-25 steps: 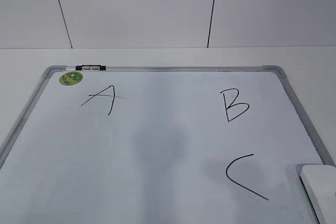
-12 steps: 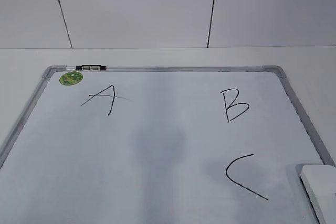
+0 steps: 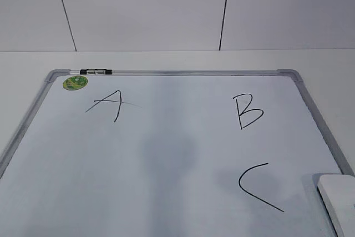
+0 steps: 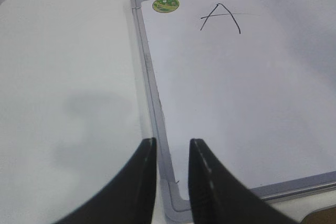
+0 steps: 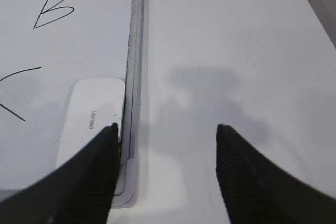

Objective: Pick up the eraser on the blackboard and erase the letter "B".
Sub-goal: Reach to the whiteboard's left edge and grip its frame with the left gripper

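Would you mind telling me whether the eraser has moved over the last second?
No: the eraser sits unmoved by the blackboard frame's right edge, right of the "C".

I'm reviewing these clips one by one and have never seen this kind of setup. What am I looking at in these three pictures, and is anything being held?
This is a two-armed robot at a white table. One picture looks down at a slant from the front; the other two come from cameras on each wrist, so the dark prongs at their lower edge are that arm's end effector.

A blackboard, really a white board with a grey frame, lies flat, with A, the letter "B" and C drawn on it. The eraser lies in the board's near right corner. A green sticker and a small marker sit at its far left corner.

The left end effector hovers over the board's left frame; the right end effector is open beside the eraser. Neither holds anything.
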